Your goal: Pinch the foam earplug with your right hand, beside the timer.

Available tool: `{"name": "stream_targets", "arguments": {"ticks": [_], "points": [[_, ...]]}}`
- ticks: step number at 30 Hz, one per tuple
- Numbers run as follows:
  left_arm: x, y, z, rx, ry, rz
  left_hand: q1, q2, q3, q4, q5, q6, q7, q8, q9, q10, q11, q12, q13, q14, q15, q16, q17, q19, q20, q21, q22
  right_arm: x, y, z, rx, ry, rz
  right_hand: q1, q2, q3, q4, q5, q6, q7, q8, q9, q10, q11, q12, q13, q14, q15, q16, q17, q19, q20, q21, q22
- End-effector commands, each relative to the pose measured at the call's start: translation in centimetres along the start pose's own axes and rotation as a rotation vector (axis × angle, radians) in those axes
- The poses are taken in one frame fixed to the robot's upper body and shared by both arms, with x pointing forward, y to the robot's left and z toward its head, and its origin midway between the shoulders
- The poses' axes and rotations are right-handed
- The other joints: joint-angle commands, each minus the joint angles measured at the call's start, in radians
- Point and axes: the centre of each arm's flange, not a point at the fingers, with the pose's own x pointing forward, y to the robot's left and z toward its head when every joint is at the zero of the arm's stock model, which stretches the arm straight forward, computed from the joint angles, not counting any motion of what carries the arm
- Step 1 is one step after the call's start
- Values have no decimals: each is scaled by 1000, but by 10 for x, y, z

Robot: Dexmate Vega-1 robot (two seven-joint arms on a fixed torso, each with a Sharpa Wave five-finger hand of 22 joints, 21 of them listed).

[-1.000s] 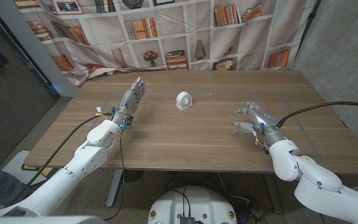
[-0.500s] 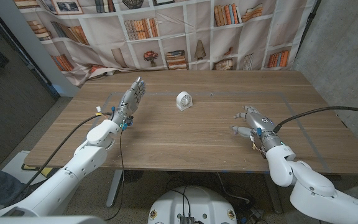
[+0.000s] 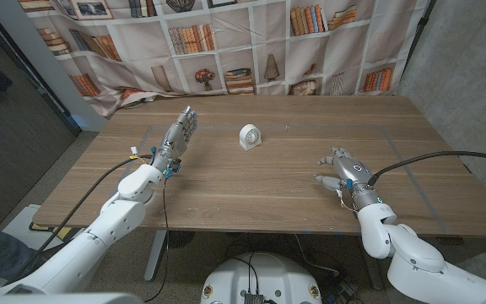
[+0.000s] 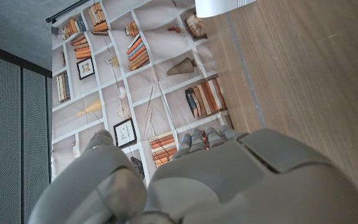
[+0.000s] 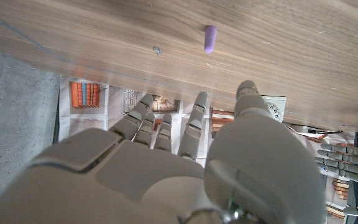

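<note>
The foam earplug (image 5: 211,38) is a small purple cylinder lying loose on the wooden table (image 3: 251,181), a short way ahead of my right hand's fingertips. My right hand (image 3: 342,171) hovers low over the table's right side, fingers spread, holding nothing, and shows large in its own wrist view (image 5: 166,168). The white round timer (image 3: 250,136) stands upright near the table's middle, well to the left of that hand; it also shows as the timer (image 5: 270,109) past the fingers. My left hand (image 3: 178,135) is raised on the left, fingers straight and apart, empty.
A bookshelf-print curtain (image 3: 226,42) hangs behind the far edge. Thin tape lines (image 3: 399,143) mark a rectangle on the tabletop. A tiny dark speck (image 3: 287,127) lies right of the timer. A black cable (image 3: 445,156) trails from my right forearm.
My right hand has sunk a little toward the tabletop and its forearm has swung inward. The left hand and the timer are where they were.
</note>
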Motion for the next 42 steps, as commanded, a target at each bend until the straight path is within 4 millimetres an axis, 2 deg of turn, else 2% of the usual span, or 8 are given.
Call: {"name": "stream_targets", "arguments": {"ticks": [1,9,20,35,42], "points": [[-5,0,-2,-12,-1,12,7,0,-1,-5,-3,7,-3,-1,3,0,-1,-3,5,-3,2,2,2,-32,10,-2,6,2,12,-5,-12,16,-6,18,0,0,4,7,25,4,14,2,26,-6,12,3,20,-3,9,1,26,-9,1,2],[-5,-3,-4,-15,6,7,8,1,-1,-5,-5,9,-3,-2,3,2,-1,-3,6,0,2,3,2,-32,10,-2,6,4,16,-10,-21,24,-12,32,1,0,5,10,57,4,25,0,60,-10,19,3,48,-15,14,1,49,-23,3,2],[-5,-3,-4,-10,12,8,9,3,-2,-5,-7,13,-3,-1,3,5,-2,-3,6,3,2,3,2,-32,14,-2,6,7,21,-14,-37,37,-16,56,6,3,4,15,88,-8,34,-2,91,-32,23,3,79,-29,17,1,80,-36,7,3],[-1,-4,-5,-8,24,0,11,5,-4,-6,-9,16,-5,-2,3,9,-3,-3,6,7,0,4,2,-33,22,-2,6,10,28,-16,-32,40,-13,67,7,1,8,16,124,-17,46,-3,125,-47,28,2,101,-38,18,2,94,-40,5,3],[0,-4,-4,-6,21,1,12,6,-4,-6,-10,17,-5,-2,3,8,-3,-4,6,8,0,3,2,-33,23,-2,6,12,31,-15,-31,31,-15,74,7,-2,10,16,148,-23,54,-4,163,-72,35,2,121,-47,20,2,106,-41,4,4]]}}
